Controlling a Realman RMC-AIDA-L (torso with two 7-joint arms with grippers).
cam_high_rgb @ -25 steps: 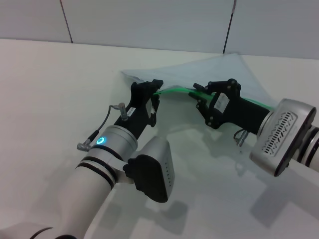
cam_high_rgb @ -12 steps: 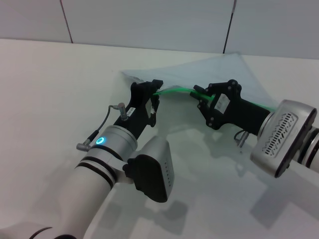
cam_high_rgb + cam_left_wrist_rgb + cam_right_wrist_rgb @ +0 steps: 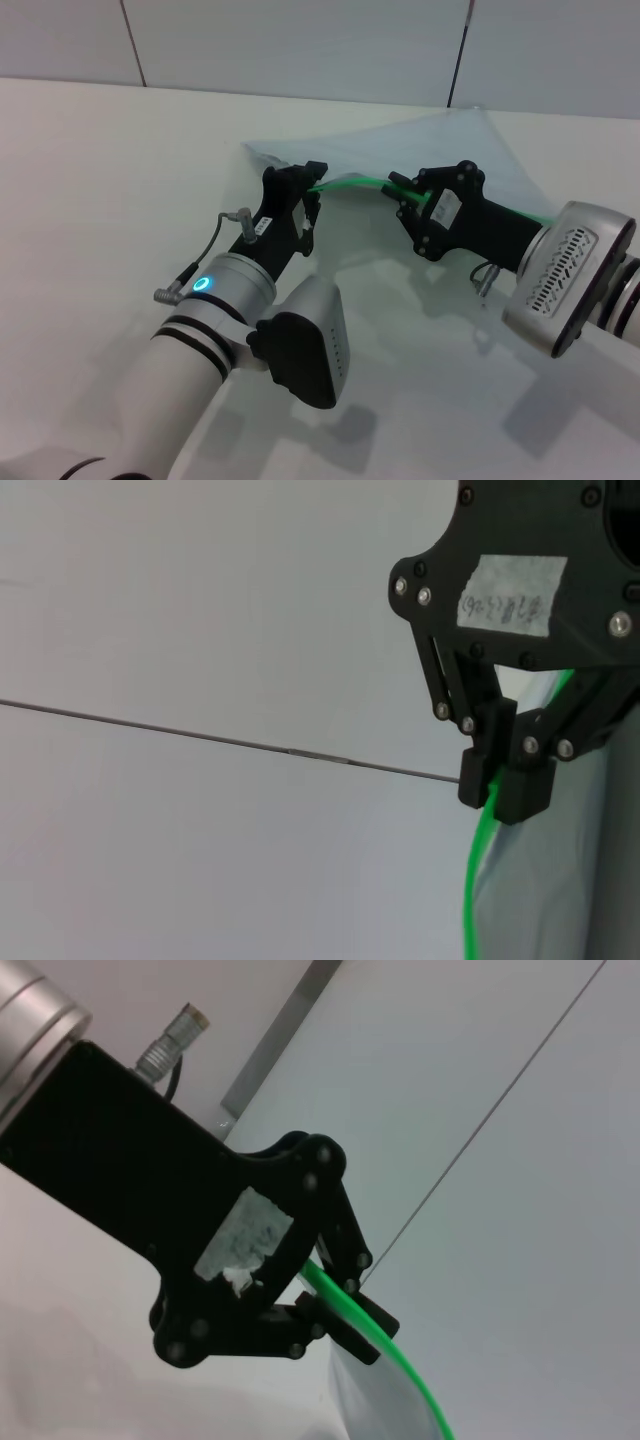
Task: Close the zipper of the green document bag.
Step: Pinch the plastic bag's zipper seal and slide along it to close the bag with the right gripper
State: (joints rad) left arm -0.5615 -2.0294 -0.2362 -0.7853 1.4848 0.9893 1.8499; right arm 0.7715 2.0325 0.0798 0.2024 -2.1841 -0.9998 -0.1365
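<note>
The green document bag point(image 3: 450, 140) lies as a pale translucent pouch on the white table, its near edge lifted. The zipper point(image 3: 350, 181) runs along that edge as a bright green strip stretched between both grippers. My left gripper point(image 3: 311, 190) is shut on the strip's left end. My right gripper point(image 3: 400, 195) is shut on the strip farther right. The left wrist view shows the left gripper pinching the zipper point(image 3: 472, 880). The right wrist view shows the right gripper clamped on the zipper point(image 3: 410, 1380). The slider tab is hidden between the fingers.
The white table point(image 3: 100, 180) stretches away to the left and front of the bag. A grey panelled wall point(image 3: 300, 40) stands close behind the bag's far corner. Both forearms cross the near half of the table.
The right gripper has closed slightly more on the green strip. The left gripper holds still on its end.
</note>
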